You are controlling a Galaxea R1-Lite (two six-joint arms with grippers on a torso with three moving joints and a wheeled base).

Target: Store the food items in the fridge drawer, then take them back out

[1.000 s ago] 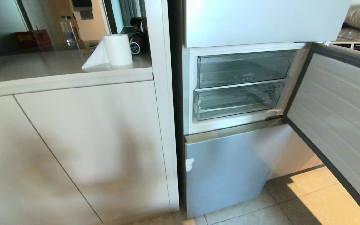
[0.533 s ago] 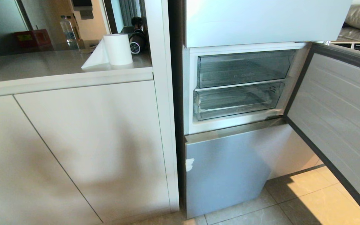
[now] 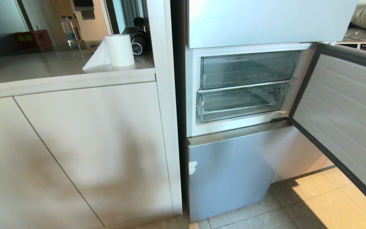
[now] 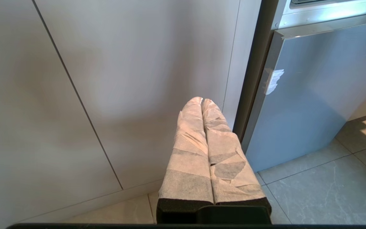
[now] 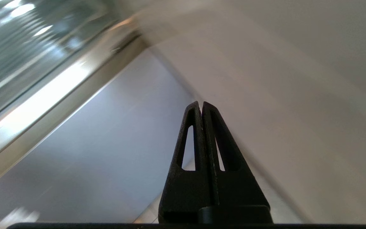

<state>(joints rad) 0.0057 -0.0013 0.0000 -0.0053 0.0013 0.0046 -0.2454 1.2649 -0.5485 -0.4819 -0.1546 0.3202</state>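
- Since a second ago, our right hand (image 5: 201, 105) has edged into the head view's right border, beside the open fridge door (image 3: 338, 105).
- Both our hands are pressed shut and empty; the left hand (image 4: 201, 101) hangs low by the cabinet.
- We judge the drawer (image 3: 240, 103) must open first: it sits pushed in, under the bin (image 3: 246, 70).
- No fruits in sight.
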